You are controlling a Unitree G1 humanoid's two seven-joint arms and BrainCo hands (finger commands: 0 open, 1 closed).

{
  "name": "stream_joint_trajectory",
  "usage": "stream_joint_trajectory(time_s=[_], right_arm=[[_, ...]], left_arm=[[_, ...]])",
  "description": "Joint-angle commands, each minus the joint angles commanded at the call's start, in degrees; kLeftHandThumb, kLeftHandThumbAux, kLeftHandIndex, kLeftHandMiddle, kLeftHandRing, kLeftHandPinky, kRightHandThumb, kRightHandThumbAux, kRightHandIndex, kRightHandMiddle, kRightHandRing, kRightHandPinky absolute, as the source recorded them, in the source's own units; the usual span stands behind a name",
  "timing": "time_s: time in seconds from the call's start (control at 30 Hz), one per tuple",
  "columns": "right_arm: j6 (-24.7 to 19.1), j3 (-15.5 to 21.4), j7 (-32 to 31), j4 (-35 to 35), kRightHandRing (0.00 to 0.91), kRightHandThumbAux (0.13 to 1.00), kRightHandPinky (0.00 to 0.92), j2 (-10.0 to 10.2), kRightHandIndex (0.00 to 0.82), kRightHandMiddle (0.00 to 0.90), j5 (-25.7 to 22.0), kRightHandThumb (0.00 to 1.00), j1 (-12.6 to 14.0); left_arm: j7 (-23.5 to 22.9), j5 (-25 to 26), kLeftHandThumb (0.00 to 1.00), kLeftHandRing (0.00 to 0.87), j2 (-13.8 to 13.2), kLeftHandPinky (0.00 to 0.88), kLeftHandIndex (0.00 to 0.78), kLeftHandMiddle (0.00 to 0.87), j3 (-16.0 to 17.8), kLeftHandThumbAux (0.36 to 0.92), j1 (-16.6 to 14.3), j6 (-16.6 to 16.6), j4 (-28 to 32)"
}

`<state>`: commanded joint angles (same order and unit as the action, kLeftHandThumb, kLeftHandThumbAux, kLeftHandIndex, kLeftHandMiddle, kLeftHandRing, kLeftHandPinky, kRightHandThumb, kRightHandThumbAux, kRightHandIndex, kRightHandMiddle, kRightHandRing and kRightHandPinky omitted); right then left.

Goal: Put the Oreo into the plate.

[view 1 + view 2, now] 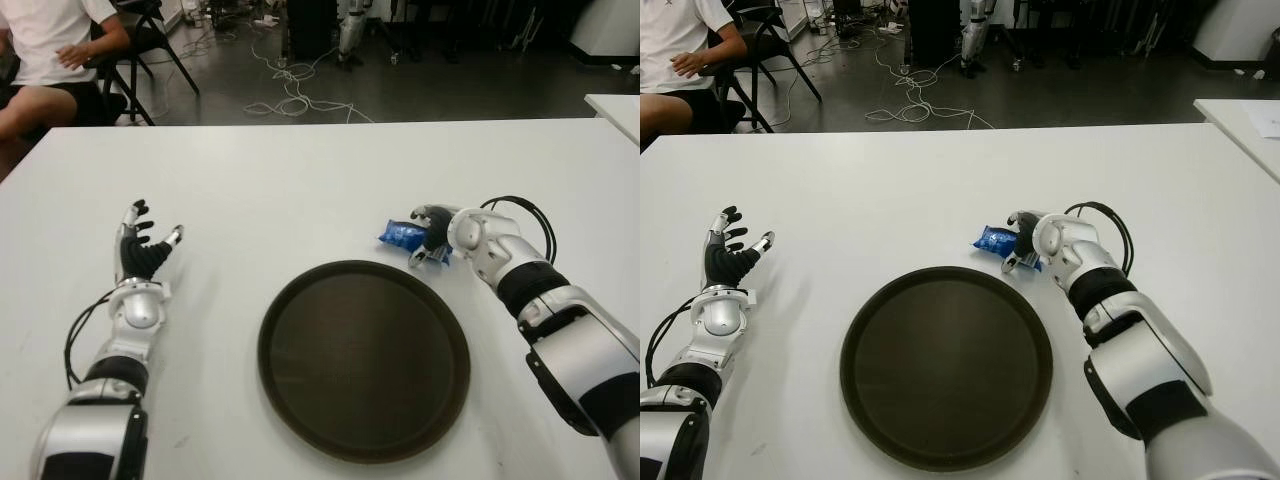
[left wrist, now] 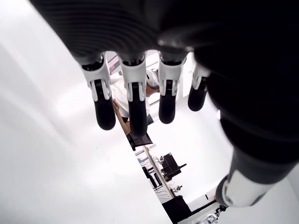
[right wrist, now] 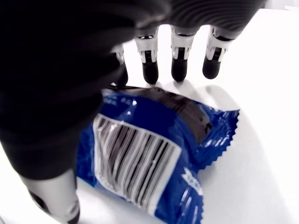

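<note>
The Oreo is a blue foil packet [image 1: 400, 235] lying on the white table [image 1: 300, 190] just beyond the far right rim of the round dark brown plate [image 1: 365, 360]. My right hand [image 1: 430, 242] is cupped over the packet's right end. In the right wrist view the packet [image 3: 149, 149] lies under the palm, barcode up, with the fingertips [image 3: 180, 67] reaching past its far edge and the thumb [image 3: 56, 200] beside it, not closed on it. My left hand [image 1: 145, 250] shows at the table's left, fingers [image 2: 135, 102] spread and holding nothing.
A seated person [image 1: 50, 50] and a black chair [image 1: 150, 40] are beyond the table's far left corner. Cables [image 1: 290, 90] trail on the floor behind. A second white table's corner [image 1: 615, 110] shows at the right.
</note>
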<state>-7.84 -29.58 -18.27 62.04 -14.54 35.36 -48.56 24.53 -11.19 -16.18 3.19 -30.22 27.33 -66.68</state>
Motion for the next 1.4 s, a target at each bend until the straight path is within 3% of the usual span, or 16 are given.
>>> stream_joint_trajectory(time_s=[0.17, 0.47, 0.6, 0.63, 0.67, 0.7, 0.77, 0.93, 1.4], right_arm=[[-0.02, -0.51, 0.51, -0.1, 0.069, 0.798, 0.0, -0.02, 0.089, 0.117, 0.46, 0.0, 0.11], [0.01, -0.77, 3.56, 0.34, 0.114, 0.806, 0.019, 0.24, 0.124, 0.147, 0.76, 0.0, 0.52], [0.54, 0.0, 6.95, 0.38, 0.195, 0.823, 0.142, 0.36, 0.248, 0.224, 0.21, 0.013, 1.08], [0.79, 0.2, 7.81, 0.41, 0.287, 0.791, 0.252, 0.37, 0.31, 0.309, 0.08, 0.252, 1.22], [0.98, 0.31, 8.38, 0.47, 0.345, 0.771, 0.322, 0.39, 0.349, 0.363, 0.01, 0.406, 1.3], [1.5, 0.52, 9.56, 0.57, 0.383, 0.758, 0.368, 0.37, 0.374, 0.397, -0.08, 0.505, 1.52], [2.77, 0.88, 11.75, 0.7, 0.451, 0.745, 0.416, 0.28, 0.399, 0.473, -0.18, 0.595, 1.94], [4.4, 1.13, 14.02, 1.4, 0.524, 0.733, 0.472, 0.28, 0.421, 0.552, -0.23, 0.674, 2.18], [6.35, 0.96, 13.46, 2.99, 0.562, 0.731, 0.516, 0.15, 0.424, 0.584, -0.2, 0.689, 1.75]], left_arm=[[0.0, 0.16, 0.222, 0.174, 0.03, 0.196, 0.093, 0.155, 0.18, 0.692, 0.0, 0.19, -0.04], [-0.24, -0.11, 0.242, 0.173, -0.13, 0.216, 0.093, 0.157, -0.08, 0.702, 0.16, 0.74, 0.1], [-0.33, -0.38, 0.229, 0.174, -0.28, 0.217, 0.09, 0.152, -0.33, 0.706, 0.16, 0.81, 0.1], [-0.32, -0.45, 0.224, 0.175, -0.32, 0.221, 0.09, 0.152, -0.39, 0.706, 0.17, 0.81, 0.11], [-0.32, -0.49, 0.221, 0.176, -0.35, 0.224, 0.09, 0.152, -0.43, 0.706, 0.17, 0.8, 0.11], [-0.28, -0.52, 0.219, 0.177, -0.35, 0.226, 0.09, 0.152, -0.45, 0.706, 0.17, 0.79, 0.16], [-0.32, -0.38, 0.226, 0.179, -0.28, 0.223, 0.092, 0.153, -0.34, 0.714, 0.16, 0.74, 0.22], [-0.26, -0.16, 0.241, 0.184, -0.19, 0.223, 0.092, 0.152, -0.12, 0.723, 0.17, 0.42, 0.27], [-0.41, -0.02, 0.232, 0.173, -0.17, 0.2, 0.093, 0.153, -0.01, 0.707, 0.25, 0.69, 0.34]])
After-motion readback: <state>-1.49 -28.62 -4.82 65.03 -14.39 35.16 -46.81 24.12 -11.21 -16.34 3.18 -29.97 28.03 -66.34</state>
